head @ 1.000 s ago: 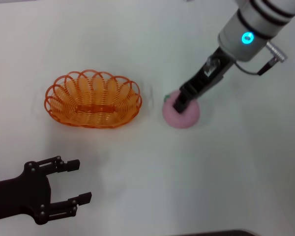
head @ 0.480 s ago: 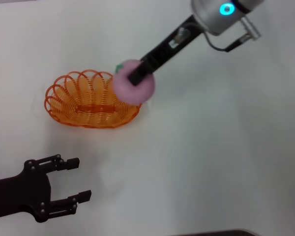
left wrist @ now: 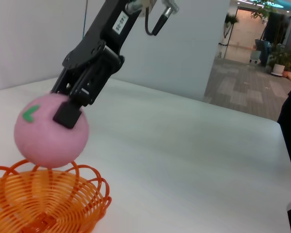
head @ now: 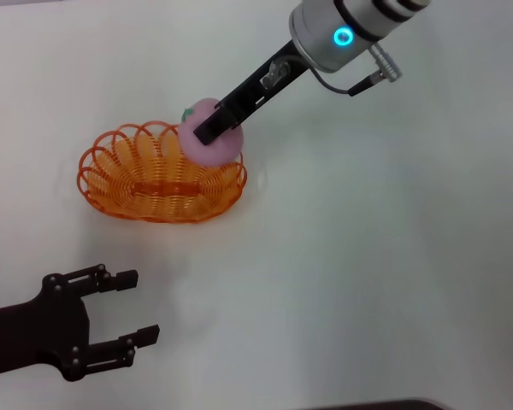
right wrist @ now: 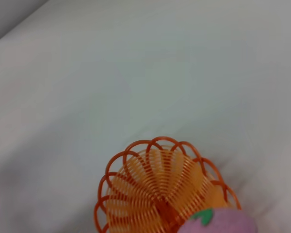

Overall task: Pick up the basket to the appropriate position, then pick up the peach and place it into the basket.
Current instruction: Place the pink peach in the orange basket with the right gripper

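Observation:
The orange basket (head: 137, 181) sits on the white table at the left of the middle. My right gripper (head: 212, 130) is shut on the pale pink peach (head: 207, 147) and holds it in the air above the basket's right rim. In the left wrist view the peach (left wrist: 46, 133) with its green stem mark hangs just above the basket (left wrist: 43, 204), apart from it. The right wrist view shows the basket (right wrist: 157, 194) below and the top of the peach (right wrist: 223, 222). My left gripper (head: 130, 309) is open and empty, low at the near left, well short of the basket.
The white table (head: 376, 256) spreads to the right of and in front of the basket. In the left wrist view the table's far edge and an open hall (left wrist: 254, 73) show behind.
My right gripper lifted the peach off the table at the right and carried it left, until it hangs over the basket's right rim. The left arm has barely moved.

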Robot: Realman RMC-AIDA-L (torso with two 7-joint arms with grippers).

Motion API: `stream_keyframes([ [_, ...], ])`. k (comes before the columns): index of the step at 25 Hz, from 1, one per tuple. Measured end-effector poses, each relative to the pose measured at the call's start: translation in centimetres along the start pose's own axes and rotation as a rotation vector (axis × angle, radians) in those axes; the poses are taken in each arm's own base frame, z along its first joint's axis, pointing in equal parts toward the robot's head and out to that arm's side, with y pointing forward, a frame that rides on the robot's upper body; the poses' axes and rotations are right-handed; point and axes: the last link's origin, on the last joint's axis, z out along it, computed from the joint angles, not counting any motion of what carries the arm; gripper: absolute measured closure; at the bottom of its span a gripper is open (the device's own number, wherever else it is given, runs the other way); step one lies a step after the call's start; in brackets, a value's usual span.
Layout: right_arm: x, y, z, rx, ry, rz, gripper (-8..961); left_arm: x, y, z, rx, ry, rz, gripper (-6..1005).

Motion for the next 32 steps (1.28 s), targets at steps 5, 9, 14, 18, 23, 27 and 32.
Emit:
stream_keyframes([
  [5,0.1,0.2,0.3,-0.034,-0.028,0.001,556,-0.1,0.0,0.1,-0.006,0.001,-0.006,253],
  [9,0.1,0.3,0.1,-0.060,-0.055,0.005,448,-0.1,0.0,0.1,-0.007,-0.002,-0.006,252],
  [14,0.5,0.0,0.1,-0.062,-0.068,0.007,269,-0.1,-0.1,-0.2,0.007,0.004,-0.009,252],
  [18,1.8,-0.5,-0.8,-0.135,-0.164,0.010,93,-0.1,-0.4,-0.8,0.032,0.014,-0.014,252],
  [23,5.5,-1.5,-3.5,-0.263,-0.373,-0.027,22,-0.1,-0.7,-1.7,0.073,0.029,-0.031,253],
  [27,9.5,-2.3,-4.7,-0.273,-0.456,-0.080,23,-0.2,-0.8,-2.0,0.089,0.037,-0.043,256],
  [32,14.5,-2.0,-3.9,-0.289,-0.470,-0.176,23,-0.5,-0.7,-2.2,0.102,0.042,-0.058,263],
])
